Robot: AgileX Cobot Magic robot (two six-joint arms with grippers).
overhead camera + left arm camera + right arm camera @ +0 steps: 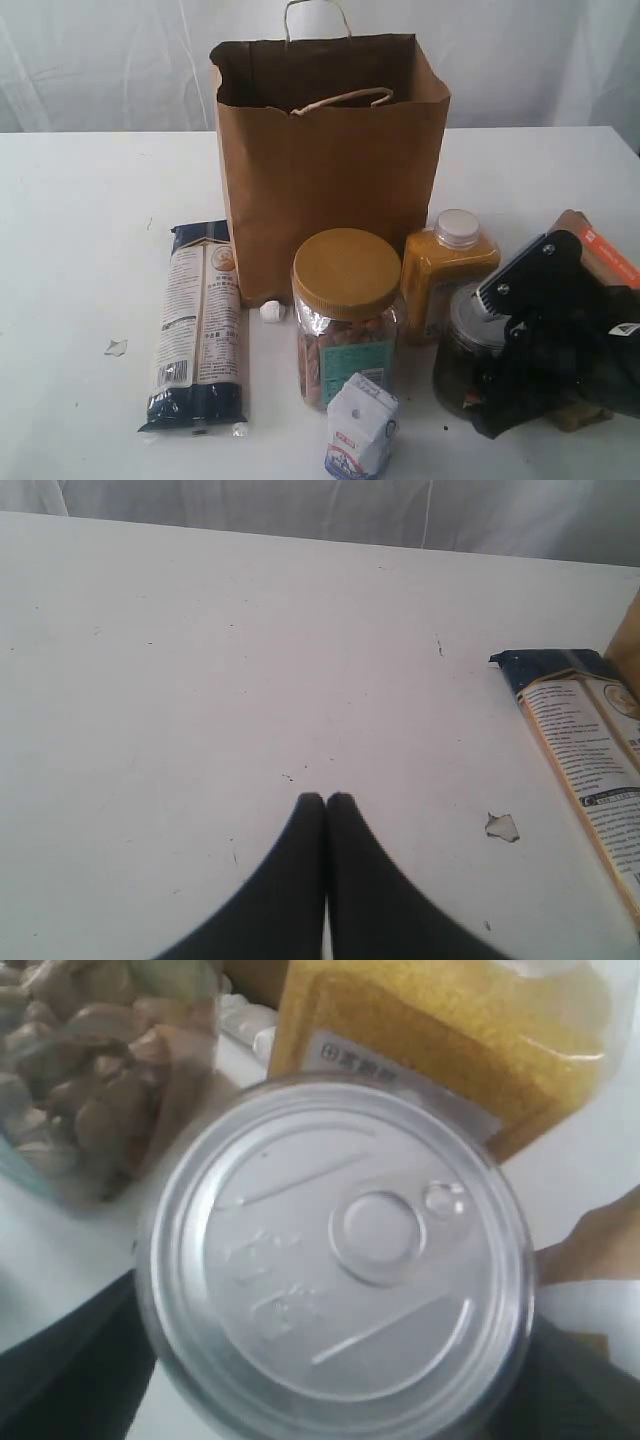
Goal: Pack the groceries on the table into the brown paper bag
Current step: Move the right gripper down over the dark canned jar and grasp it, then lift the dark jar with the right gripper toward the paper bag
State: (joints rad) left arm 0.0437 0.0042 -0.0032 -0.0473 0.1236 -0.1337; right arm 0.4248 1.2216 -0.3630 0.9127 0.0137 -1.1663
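Right gripper (505,345) straddles the dark jar (460,345) near right, jaws wide, bite unclear, so a skewed squeeze could knock it into the bottle (445,270) just behind or the tan-lidded jar (345,320) left, with the pouch (600,250) crowding right and the bag (330,170) beyond; left gripper (326,800) hangs pinched together over bare table (200,680).
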